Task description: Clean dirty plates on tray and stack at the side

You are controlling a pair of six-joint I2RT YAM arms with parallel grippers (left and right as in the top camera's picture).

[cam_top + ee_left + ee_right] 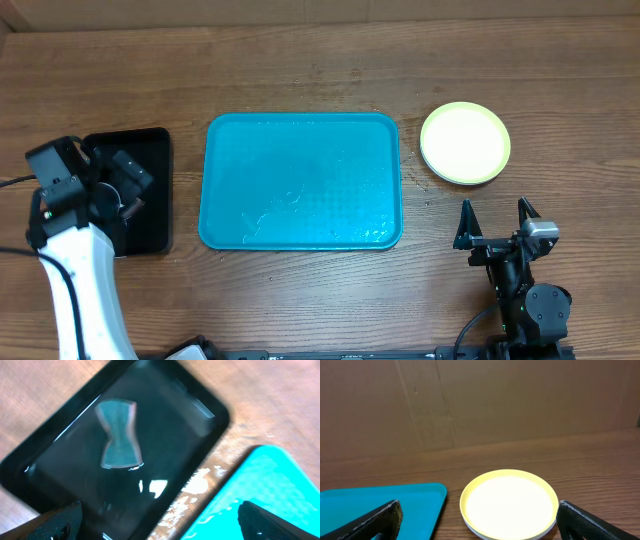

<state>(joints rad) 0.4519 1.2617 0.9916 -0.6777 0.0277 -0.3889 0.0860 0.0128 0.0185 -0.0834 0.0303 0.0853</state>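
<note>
The plates (465, 143) sit as one stack on the bare table (300, 60), just beside the right-hand short edge of the tray (300, 180) and clear of it. The top plate shows a yellow-green rim and a clean pale face. In the right wrist view a paler edge shows under that rim, so the stack appears to hold more than one plate; the exact count cannot be confirmed.

The tray carries no plates. Its surface shows only a wet sheen and a few droplets toward the near edge.

The right gripper (494, 208) rests near the stack, on the robot's side of it, with its jaws spread wide and nothing between them. The left gripper (160, 515) hangs over the black tray (150, 145), also wide apart and empty. A blue-grey, bow-tie-shaped cleaning pad (119, 435) lies flat in that black tray, not gripped.

Assessment: cleaning and stacking look complete. No plate is left on the tray, and the pad is set down.
</note>
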